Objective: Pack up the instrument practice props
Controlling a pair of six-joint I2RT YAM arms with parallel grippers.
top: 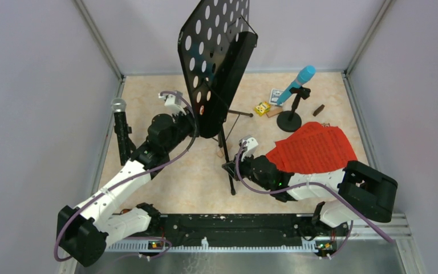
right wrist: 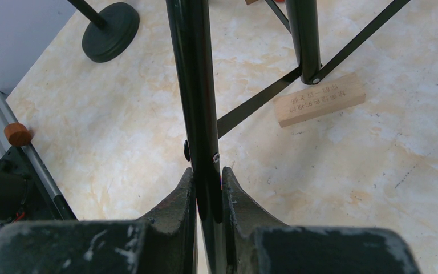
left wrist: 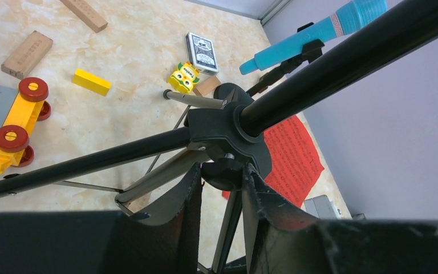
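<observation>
Blue microphone (top: 292,87) in black holder (top: 289,121)

music desk (top: 234,57) top cropped, toy vehicle (left wrist: 17,117) cut off, red pages (top: 313,149) partly covered

We find bare tabletop (top: 188,188) between the two arms near the front edge. The tilted music desk (top: 214,57) and its tripod legs (top: 222,140) block the centre. The blue microphone (top: 302,77) on its holder (top: 289,121) crowds the far right, and the silver-headed microphone (top: 118,105) the left wall.
</observation>
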